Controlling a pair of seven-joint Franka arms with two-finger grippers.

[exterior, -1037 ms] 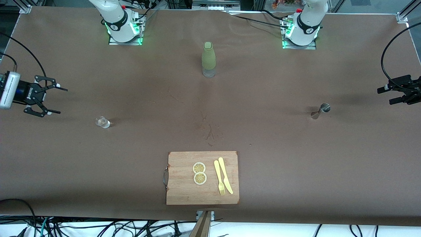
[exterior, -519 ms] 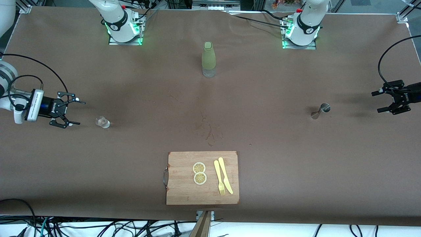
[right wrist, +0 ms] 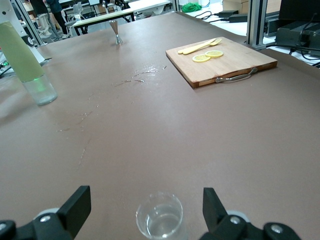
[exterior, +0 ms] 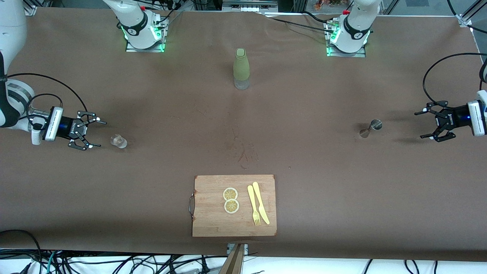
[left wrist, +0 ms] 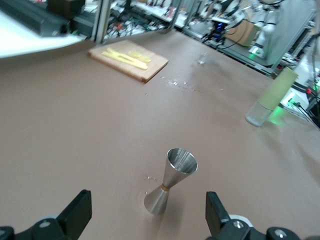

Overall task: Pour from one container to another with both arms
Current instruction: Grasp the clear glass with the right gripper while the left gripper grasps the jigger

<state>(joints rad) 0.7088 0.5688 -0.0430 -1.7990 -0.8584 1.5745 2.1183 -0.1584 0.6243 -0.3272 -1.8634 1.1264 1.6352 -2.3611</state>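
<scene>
Both grippers have closed in with fingers spread, our right gripper (exterior: 95,134) beside the glass (exterior: 118,141), left gripper (exterior: 425,124) near the jigger (exterior: 370,128).

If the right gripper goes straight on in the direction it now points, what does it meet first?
Most likely the glass cup. The right gripper is open and points along the table at it, and the right wrist view shows the cup centred between its fingers. Its height over the table is hard to judge.

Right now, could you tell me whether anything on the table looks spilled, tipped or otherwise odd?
Nothing is tipped: the glass cup, jigger and green bottle all stand upright. Only faint marks, perhaps dried splashes, show on the brown table cover between bottle and cutting board.
</scene>
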